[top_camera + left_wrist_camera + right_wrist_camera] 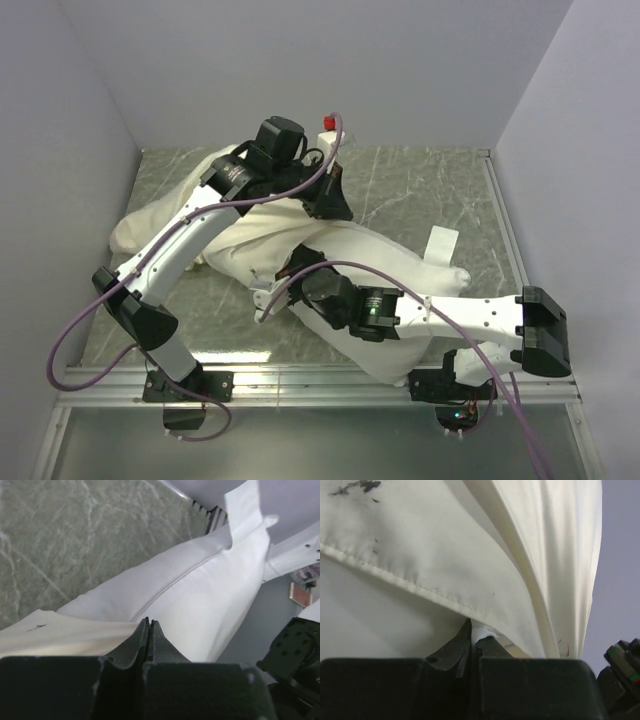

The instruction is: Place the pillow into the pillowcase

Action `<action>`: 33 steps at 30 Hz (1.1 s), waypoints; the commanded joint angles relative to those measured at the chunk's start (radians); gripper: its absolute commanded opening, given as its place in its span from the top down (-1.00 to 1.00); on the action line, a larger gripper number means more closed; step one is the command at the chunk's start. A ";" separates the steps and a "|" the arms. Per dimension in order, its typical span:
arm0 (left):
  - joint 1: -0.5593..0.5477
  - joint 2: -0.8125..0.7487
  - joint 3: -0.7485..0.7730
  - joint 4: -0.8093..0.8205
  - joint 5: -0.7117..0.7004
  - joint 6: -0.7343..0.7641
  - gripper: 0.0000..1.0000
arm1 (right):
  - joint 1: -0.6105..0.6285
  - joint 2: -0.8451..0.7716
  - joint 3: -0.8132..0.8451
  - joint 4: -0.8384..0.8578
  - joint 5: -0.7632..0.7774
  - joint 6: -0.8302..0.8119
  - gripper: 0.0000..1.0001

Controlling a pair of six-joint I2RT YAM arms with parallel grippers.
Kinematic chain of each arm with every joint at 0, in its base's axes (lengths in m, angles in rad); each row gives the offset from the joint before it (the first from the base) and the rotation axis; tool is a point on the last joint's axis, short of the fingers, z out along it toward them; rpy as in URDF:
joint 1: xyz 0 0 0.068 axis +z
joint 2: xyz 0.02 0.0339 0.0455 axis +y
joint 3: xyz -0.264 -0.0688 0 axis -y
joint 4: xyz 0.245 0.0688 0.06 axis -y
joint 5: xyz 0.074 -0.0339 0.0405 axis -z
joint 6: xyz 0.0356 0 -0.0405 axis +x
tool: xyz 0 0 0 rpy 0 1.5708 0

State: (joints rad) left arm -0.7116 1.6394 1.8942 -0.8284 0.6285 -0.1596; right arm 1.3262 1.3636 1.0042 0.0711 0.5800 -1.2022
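Note:
The plump white pillow (400, 265) lies slantwise across the table, its tag (441, 242) at the right end. The cream pillowcase (150, 225) is bunched over its left end. My left gripper (330, 200) hangs over the pillow's upper side. In the left wrist view it (149, 622) is shut, pinching the edge of the pillowcase (60, 635) where that meets the pillow (200, 595). My right gripper (300, 268) sits at the pillow's near side. In the right wrist view it (479, 630) is shut on a nub of white pillow (380, 615) fabric, just under the pillowcase hem (445, 545).
The grey marble table (430, 190) is boxed in by pale walls on three sides. A small red-capped part sits on my left arm near the gripper. A metal rail (320, 375) runs along the near edge. Purple cables loop over both arms.

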 commanded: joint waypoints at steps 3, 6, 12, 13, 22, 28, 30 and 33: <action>-0.034 0.011 0.026 0.161 0.184 -0.080 0.99 | 0.005 -0.070 0.021 0.239 -0.069 -0.086 1.00; -0.023 0.008 0.008 0.173 0.209 -0.064 0.99 | -0.018 -0.096 -0.033 0.280 -0.083 -0.085 1.00; -0.045 0.071 0.035 0.034 0.309 0.003 0.99 | -0.100 -0.068 -0.012 0.314 -0.097 -0.060 1.00; -0.058 0.083 0.048 0.013 0.329 0.018 0.99 | -0.113 -0.058 0.016 0.312 -0.092 -0.059 1.00; 0.075 0.120 0.124 0.086 0.248 -0.032 0.17 | -0.171 -0.034 0.002 0.311 -0.086 0.004 1.00; 0.343 0.111 0.238 0.303 0.077 -0.171 -0.71 | -0.274 -0.020 0.013 0.227 -0.106 0.147 1.00; 0.457 0.067 0.240 0.354 0.019 -0.204 -0.75 | -0.326 -0.006 0.027 0.185 -0.135 0.229 1.00; 0.524 -0.091 0.078 0.373 -0.165 -0.080 -0.69 | -0.383 0.026 0.069 0.090 -0.178 0.355 1.00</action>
State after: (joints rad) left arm -0.2260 1.7416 2.0686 -0.5419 0.6373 -0.2932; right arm 0.9951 1.3865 0.9707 0.1242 0.4248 -0.9726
